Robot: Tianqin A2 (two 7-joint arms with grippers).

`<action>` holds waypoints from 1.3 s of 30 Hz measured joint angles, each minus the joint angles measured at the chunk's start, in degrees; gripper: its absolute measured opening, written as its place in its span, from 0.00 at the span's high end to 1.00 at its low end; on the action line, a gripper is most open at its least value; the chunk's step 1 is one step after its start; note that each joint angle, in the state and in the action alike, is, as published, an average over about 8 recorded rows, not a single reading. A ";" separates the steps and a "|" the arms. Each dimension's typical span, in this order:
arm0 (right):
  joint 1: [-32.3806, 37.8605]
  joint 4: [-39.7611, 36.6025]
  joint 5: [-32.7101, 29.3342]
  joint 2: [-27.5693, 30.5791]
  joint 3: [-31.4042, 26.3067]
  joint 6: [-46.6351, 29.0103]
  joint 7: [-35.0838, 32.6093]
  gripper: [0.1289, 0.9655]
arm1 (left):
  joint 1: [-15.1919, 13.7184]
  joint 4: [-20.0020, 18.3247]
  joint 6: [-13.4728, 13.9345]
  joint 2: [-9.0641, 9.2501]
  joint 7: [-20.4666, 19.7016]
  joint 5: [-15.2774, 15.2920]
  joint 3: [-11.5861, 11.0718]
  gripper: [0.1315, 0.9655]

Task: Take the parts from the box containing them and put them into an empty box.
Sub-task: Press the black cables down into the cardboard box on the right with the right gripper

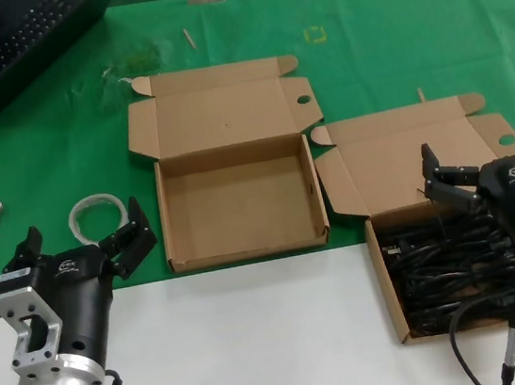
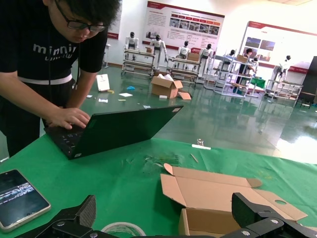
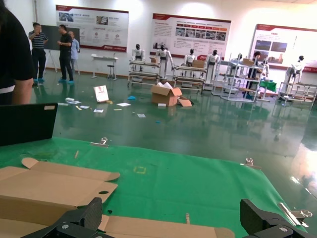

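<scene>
The right gripper [image 1: 483,155] hovers with its fingers spread wide over the far edge of the box containing them [image 1: 390,294], which sits at the right end of the table, straddling the near edge of the green cloth [image 1: 382,53]. The parts [image 1: 448,267], a tangle of black coiled cable, fill that box and nothing is pinched yet. The empty box [image 1: 240,204] lies open near the middle of the cloth's near edge, its flap lid folded back.

The step in hand looks like the first pick. To do it well, the right gripper should descend straight onto one bundle's thick coiled middle rather than a loose strand or plug, so the bundle lifts whole without dragging its neighbours. Lifting slowly would show early whether cables are snagged. It must also clear the folded-back lid behind the box.

The left gripper [image 1: 84,242], also spread open, waits near the cloth's near left edge, just beside a white coiled ring [image 1: 96,214].
</scene>
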 joint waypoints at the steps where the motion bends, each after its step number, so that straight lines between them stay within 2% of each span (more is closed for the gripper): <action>1: 0.00 0.00 0.00 0.00 0.00 0.00 0.00 0.00 | 0.00 0.00 0.00 0.00 0.00 0.00 0.00 0.00; 32: 0.00 0.00 0.00 0.00 0.00 0.00 0.00 0.00 | 0.00 0.00 0.00 0.00 0.00 0.00 0.00 0.01; 39: 0.00 0.00 0.00 0.00 0.00 0.00 0.00 0.00 | 0.00 0.00 0.00 0.00 0.00 0.00 0.00 0.07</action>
